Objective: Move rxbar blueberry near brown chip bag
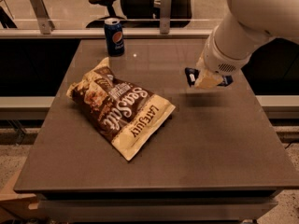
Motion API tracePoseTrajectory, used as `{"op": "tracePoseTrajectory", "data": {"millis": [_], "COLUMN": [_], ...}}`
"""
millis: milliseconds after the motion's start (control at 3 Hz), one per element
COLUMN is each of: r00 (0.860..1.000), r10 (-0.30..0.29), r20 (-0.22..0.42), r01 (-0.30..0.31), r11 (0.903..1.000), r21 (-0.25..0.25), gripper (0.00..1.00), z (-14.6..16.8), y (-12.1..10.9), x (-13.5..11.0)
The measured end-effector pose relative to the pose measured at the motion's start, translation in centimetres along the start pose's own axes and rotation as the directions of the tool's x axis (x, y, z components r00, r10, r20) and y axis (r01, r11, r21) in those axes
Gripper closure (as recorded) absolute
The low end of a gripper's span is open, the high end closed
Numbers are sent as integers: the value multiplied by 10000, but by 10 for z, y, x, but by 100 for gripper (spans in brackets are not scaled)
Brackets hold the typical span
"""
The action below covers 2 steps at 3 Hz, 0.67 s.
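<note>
The brown chip bag (119, 107) lies flat on the left middle of the dark table (210, 143), with "Sea Salt" script facing up. My gripper (205, 78) hangs above the table's right side, to the right of the bag and apart from it. It is shut on the rxbar blueberry (190, 74), a small dark navy bar whose ends stick out on both sides of the fingers. The bar is held off the table, with its shadow below it.
An upright blue Pepsi can (113, 36) stands at the table's back left, behind the chip bag. A rail with posts and office chairs lie beyond the far edge. My white arm (252, 27) reaches in from the upper right.
</note>
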<state>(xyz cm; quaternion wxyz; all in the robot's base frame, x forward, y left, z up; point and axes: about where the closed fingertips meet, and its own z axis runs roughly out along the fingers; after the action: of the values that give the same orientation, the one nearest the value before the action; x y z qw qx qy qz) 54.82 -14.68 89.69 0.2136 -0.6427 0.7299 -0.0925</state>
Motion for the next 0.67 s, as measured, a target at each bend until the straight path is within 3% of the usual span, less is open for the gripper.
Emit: {"op": "tracePoseTrajectory", "data": {"millis": [667], "r00": [9988], "r10": [468], "r20": [-116], "r01": [-472], "r11": [9981], "r21": [-390], "gripper": [100], "z": [14], "y": [25], "x": [-6]}}
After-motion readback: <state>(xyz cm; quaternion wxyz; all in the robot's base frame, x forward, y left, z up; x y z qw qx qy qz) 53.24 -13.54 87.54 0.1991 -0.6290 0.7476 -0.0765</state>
